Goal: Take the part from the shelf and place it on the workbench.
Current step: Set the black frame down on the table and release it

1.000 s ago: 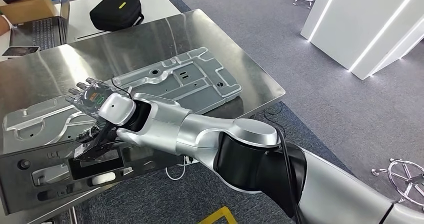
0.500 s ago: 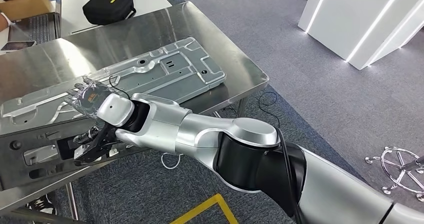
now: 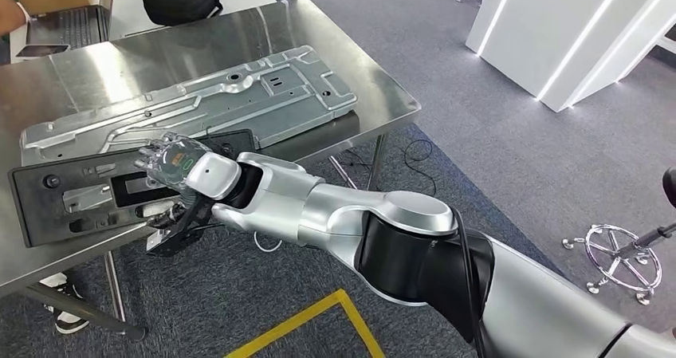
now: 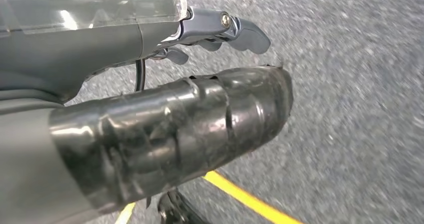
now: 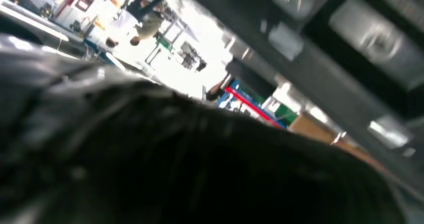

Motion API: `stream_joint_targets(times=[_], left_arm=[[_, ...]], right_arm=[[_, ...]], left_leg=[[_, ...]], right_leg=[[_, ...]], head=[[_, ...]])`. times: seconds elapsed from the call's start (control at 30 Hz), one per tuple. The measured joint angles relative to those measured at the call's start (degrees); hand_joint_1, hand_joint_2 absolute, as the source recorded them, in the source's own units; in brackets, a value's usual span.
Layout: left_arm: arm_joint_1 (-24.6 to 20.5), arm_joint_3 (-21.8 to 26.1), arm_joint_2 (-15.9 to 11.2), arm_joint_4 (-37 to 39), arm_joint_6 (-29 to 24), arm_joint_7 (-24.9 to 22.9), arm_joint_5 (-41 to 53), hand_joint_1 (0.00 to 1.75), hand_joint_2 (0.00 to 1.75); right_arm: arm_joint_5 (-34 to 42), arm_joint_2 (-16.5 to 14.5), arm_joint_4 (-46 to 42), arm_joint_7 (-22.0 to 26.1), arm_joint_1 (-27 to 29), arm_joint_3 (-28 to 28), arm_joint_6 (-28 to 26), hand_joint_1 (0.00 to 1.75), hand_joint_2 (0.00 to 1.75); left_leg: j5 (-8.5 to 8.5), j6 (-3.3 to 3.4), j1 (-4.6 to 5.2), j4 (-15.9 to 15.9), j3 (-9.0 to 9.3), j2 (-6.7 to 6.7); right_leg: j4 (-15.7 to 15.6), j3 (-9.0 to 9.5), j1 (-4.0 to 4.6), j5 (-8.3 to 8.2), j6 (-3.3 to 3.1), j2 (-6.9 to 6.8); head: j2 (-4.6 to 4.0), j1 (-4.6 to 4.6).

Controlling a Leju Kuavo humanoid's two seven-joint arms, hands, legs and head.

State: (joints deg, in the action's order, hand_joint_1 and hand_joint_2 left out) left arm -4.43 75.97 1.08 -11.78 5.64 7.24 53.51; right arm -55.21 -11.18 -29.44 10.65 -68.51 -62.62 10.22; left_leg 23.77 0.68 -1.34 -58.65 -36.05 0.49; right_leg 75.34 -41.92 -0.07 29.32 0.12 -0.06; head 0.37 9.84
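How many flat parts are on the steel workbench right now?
2: a silver stamped panel lying across the workbench, and a black part at its near edge, gripped by the right hand.

One black part [image 3: 88, 194], one silver plate [image 3: 199, 103], one workbench [image 3: 351, 55]

Steel workbench [image 3: 383, 87] carries large grey stamped plate [image 3: 239, 95]; black part [image 3: 88, 190] overhangs near edge.

Workshop: steel workbench [image 3: 351, 71]; yellow floor tape [image 3: 295, 322].
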Motion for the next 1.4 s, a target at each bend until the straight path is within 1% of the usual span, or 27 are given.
stream_joint_targets(times=[0.03, 0.1, 0.17, 0.23, 0.27, 0.33, 0.4, 0.43, 0.47, 0.53, 0.57, 0.63, 0.67, 0.73, 0.77, 0.8, 0.9, 0.93, 0.97, 1.0, 1.03, 1.07, 1.1, 1.17, 1.23, 1.3, 1.4], left_arm=[[0.0, 0.0, -0.1, 0.0, 0.0, 0.0, 0.0, 0.0, 0.0], [-0.1, 0.0, 0.0, 0.0, 0.0, 0.0, 0.0, 0.0, 0.0], [0.0, 0.0, 0.0, 0.0, 0.0, 0.0, 0.0, 0.0, 0.0], [0.0, 0.0, 0.0, 0.0, 0.0, 0.0, 0.0, 0.0, 0.0], [0.1, 0.0, 0.0, 0.0, 0.0, 0.0, 0.0, 0.0, 0.0], [0.1, 0.0, -0.1, 0.0, -0.1, 0.0, 0.0, 0.0, 0.0], [0.1, 0.0, -0.2, 0.0, -0.1, 0.0, 0.0, 0.0, 0.0], [0.1, 0.0, -0.3, 0.0, -0.2, 0.0, 0.0, 0.0, 0.0], [0.1, 0.0, -0.3, 0.0, -0.2, -0.1, 0.0, 0.0, 0.0], [0.1, 0.0, -0.4, 0.0, -0.2, -0.1, 0.0, 0.0, 0.0], [0.0, 0.0, -0.4, 0.0, -0.2, -0.1, 0.1, 0.0, 0.0], [0.0, 0.0, -0.5, 0.0, -0.2, -0.2, 0.1, 0.0, 0.0], [-0.1, 0.0, -0.6, -0.1, -0.2, -0.2, 0.1, 0.0, 0.0], [0.0, 0.0, -0.5, -0.1, -0.2, -0.3, 0.1, 0.0, 0.0], [0.0, 0.0, -0.5, -0.1, -0.2, -0.3, 0.2, 0.0, 0.0], [0.0, 0.0, -0.5, -0.1, -0.2, -0.4, 0.2, 0.0, 0.0], [0.0, 0.0, -0.5, -0.1, -0.2, -0.4, 0.2, 0.0, 0.0], [0.0, 0.0, -0.5, -0.1, -0.2, -0.3, 0.2, 0.0, 0.0], [0.0, 0.0, -0.5, -0.1, -0.2, -0.1, 0.2, 0.0, 0.0], [0.0, 0.0, -0.5, -0.1, -0.1, 0.1, 0.2, 0.0, 0.0], [0.0, 0.0, -0.5, -0.1, 0.0, 0.3, 0.2, 0.0, 0.0], [0.0, 0.0, -0.5, -0.1, 0.0, 0.5, 0.2, 0.0, 0.0], [0.0, 0.0, -0.4, -0.1, 0.1, 0.6, 0.2, 0.0, 0.0], [0.1, 0.0, -0.3, -0.1, 0.3, 1.1, 0.5, 0.0, 0.0], [0.1, 0.0, -0.2, -0.1, 0.8, 1.7, 0.6, 0.0, 0.0], [0.2, 0.0, -0.1, -0.1, 1.3, 2.1, 0.6, 0.0, 0.0], [0.3, 0.0, -0.2, -0.1, 1.3, 2.3, 0.6, 0.0, 0.0]], right_arm=[[0.0, 0.1, 0.0, 0.0, 0.1, 0.0, 0.0, 0.0, 0.0], [0.0, 0.0, -0.1, 0.1, -0.1, 0.0, -0.2, 0.0, 0.0], [0.0, 0.0, -0.1, 0.2, -0.3, 0.0, -0.5, 0.0, 0.0], [0.0, 0.1, -0.1, 0.3, -0.3, 0.0, -0.8, 0.0, 0.0], [0.0, 0.0, -0.1, 0.4, -0.3, 0.0, -0.8, 0.0, 0.0], [0.0, 0.0, -0.1, 0.5, -0.3, 0.0, -0.9, 0.0, 0.0], [0.0, 0.0, 0.0, 0.7, -0.3, 0.0, -0.9, 0.0, 0.0], [0.0, 0.0, 0.0, 0.8, -0.2, 0.0, -0.9, 0.0, 0.0], [0.0, 0.0, 0.0, 0.9, -0.1, 0.0, -0.9, 0.0, 0.0], [0.1, 0.0, 0.1, 1.1, 0.1, 0.0, -0.9, 0.0, 0.0], [0.2, 0.0, 0.1, 1.1, 0.1, 0.0, -0.9, 0.0, 0.0], [0.3, 0.0, 0.0, 1.1, 0.0, 0.0, -1.0, 0.0, 0.0], [0.4, 0.0, 0.0, 1.2, 0.0, 0.0, -1.0, 0.0, 0.0], [0.4, 0.1, 0.1, 1.2, 0.1, 0.0, -1.0, 0.0, 0.0], [0.5, 0.2, 0.1, 1.2, 0.1, 0.0, -1.0, 0.0, 0.0], [0.5, 0.3, 0.1, 1.2, 0.1, 0.0, -1.0, 0.0, 0.0], [0.5, 0.5, 0.2, 1.3, 0.2, 0.0, -1.0, 0.0, 0.0], [0.5, 0.6, 0.2, 1.3, 0.3, 0.0, -1.0, 0.0, 0.0], [0.5, 0.6, 0.2, 1.3, 0.4, 0.0, -1.0, 0.0, 0.0], [0.5, 0.7, 0.2, 1.3, 0.5, 0.0, -1.0, 0.0, 0.0], [0.5, 0.8, 0.2, 1.3, 0.5, 0.0, -1.0, 0.0, 0.0], [0.5, 0.8, 0.2, 1.3, 0.5, 0.0, -1.0, 0.0, 0.0], [0.6, 0.8, 0.2, 1.3, 0.4, 0.0, -1.1, 0.0, 0.0], [0.6, 0.9, 0.1, 1.3, 0.1, 0.0, -1.1, 0.0, 0.0], [0.6, 1.0, 0.0, 1.2, -0.1, 0.0, -1.1, 0.0, 0.0], [0.6, 1.0, 0.0, 1.2, -0.1, 0.0, -1.0, 0.0, 0.0], [0.6, 1.0, 0.0, 1.2, -0.2, 0.0, -1.0, 0.0, 0.0]], left_leg=[[-0.69, -0.08, 0.12, 0.0, -0.82, 0.02], [-1.87, -0.4, 0.22, 0.0, -1.84, 0.01], [-3.03, -1.02, -0.03, 0.5, -2.01, 0.06], [-4.03, -1.74, -0.27, 1.1, -2.04, 0.05], [-3.33, -1.99, -0.28, 0.8, -2.4, -0.02], [1.48, -2.28, -0.27, -3.0, -3.78, -0.16], [6.99, -2.68, -0.23, -10.2, -5.37, -0.2], [7.86, -2.93, -0.27, -13.4, -5.66, -0.2], [7.33, -3.16, -0.33, -15.3, -5.32, -0.2], [4.18, -3.53, -0.54, -13.0, -1.77, -0.17], [3.9, -3.69, -0.61, -9.5, 1.18, -0.19], [5.56, -3.24, -0.4, -2.5, 5.89, -0.43], [6.58, -2.83, -0.21, -0.8, 6.76, -0.53], [6.11, -1.73, -0.15, -0.5, 6.22, -0.46], [5.51, -1.21, -0.2, -0.5, 5.81, -0.33], [4.79, -0.68, -0.29, -0.4, 5.25, -0.19], [2.38, 0.04, -0.3, -0.4, 2.63, 0.07], [1.58, 0.03, -0.27, -0.5, 1.57, 0.11], [0.86, -0.01, -0.23, -0.5, 0.53, 0.14], [0.21, -0.07, -0.19, -0.5, -0.44, 0.16], [-0.41, -0.15, -0.13, -0.5, -1.35, 0.16], [-0.99, -0.25, -0.09, -0.5, -2.04, 0.16], [-1.53, -0.42, 0.0, -0.5, -2.55, 0.14], [-2.53, -1.04, -0.06, -0.4, -2.84, 0.19], [-3.45, -1.9, -0.26, 0.2, -2.71, 0.26], [-2.34, -2.43, -0.38, -0.6, -3.21, 0.15], [4.77, -2.86, -0.4, -9.2, -5.97, -0.07]], right_leg=[[-2.9, 2.83, 0.12, -1.25, -0.44, 0.03], [-11.5, 9.48, 0.62, -0.85, -1.56, 0.0], [-16.6, 12.68, 1.16, 0.29, -2.24, -0.02], [-17.9, 12.43, 1.22, -1.0, -2.64, -0.14], [-18.5, 12.13, 1.1, -1.85, -2.97, -0.26], [-19.4, 10.88, 0.75, -3.84, -3.49, -0.48], [-19.4, 8.91, 0.83, -5.49, -3.68, -0.47], [-19.2, 7.8, 0.84, -6.23, -3.61, -0.49], [-18.9, 6.61, 0.82, -6.93, -3.5, -0.51], [-17.9, 4.11, 0.68, -8.12, -3.04, -0.54], [-17.2, 2.92, 0.65, -8.59, -2.73, -0.54], [-15.8, 1.3, 0.73, -9.31, -2.08, -0.59], [-15.6, 0.97, 0.81, -9.75, -1.81, -0.61], [-15.6, 0.77, 0.88, -10.57, -1.25, -0.59], [-15.3, 0.47, 0.77, -9.96, -0.92, -0.48], [-14.1, -0.07, 0.63, -8.2, -0.54, -0.36], [-4.6, -2.56, 0.08, 0.65, 0.47, -0.17], [-1.2, -2.93, -0.04, 2.09, 0.64, -0.17], [0.9, -2.6, -0.12, 2.12, 0.7, -0.16], [1.1, -1.37, -0.15, 0.95, 0.6, -0.15], [-0.5, 0.85, -0.11, -0.6, 0.33, -0.14], [-3.9, 4.02, 0.04, -1.38, -0.17, -0.12], [-8.4, 7.66, 0.27, -0.98, -0.78, -0.16], [-15.3, 12.52, 0.75, 1.14, -1.58, -0.36], [-17.5, 13.18, 0.92, 1.28, -2.03, -0.51], [-18.5, 12.85, 0.76, -0.1, -2.7, -0.64], [-18.9, 11.57, 0.72, -2.0, -3.27, -0.75]], head=[[0.0, 0.0], [0.01, -0.02], [0.01, 0.0], [0.0, 0.02], [0.0, 0.01], [0.0, -0.01], [0.0, -0.01], [0.0, 0.0], [0.0, 0.0], [0.0, -0.01], [0.0, -0.02], [0.0, 0.02], [0.01, 0.02], [0.01, 0.01], [0.01, 0.01], [0.0, 0.01], [0.0, 0.02], [0.0, 0.02], [0.0, 0.01], [0.0, 0.01], [0.0, 0.01], [0.0, 0.01], [0.0, 0.01], [0.01, 0.0], [0.01, 0.01], [0.01, 0.01], [0.0, -0.01]])
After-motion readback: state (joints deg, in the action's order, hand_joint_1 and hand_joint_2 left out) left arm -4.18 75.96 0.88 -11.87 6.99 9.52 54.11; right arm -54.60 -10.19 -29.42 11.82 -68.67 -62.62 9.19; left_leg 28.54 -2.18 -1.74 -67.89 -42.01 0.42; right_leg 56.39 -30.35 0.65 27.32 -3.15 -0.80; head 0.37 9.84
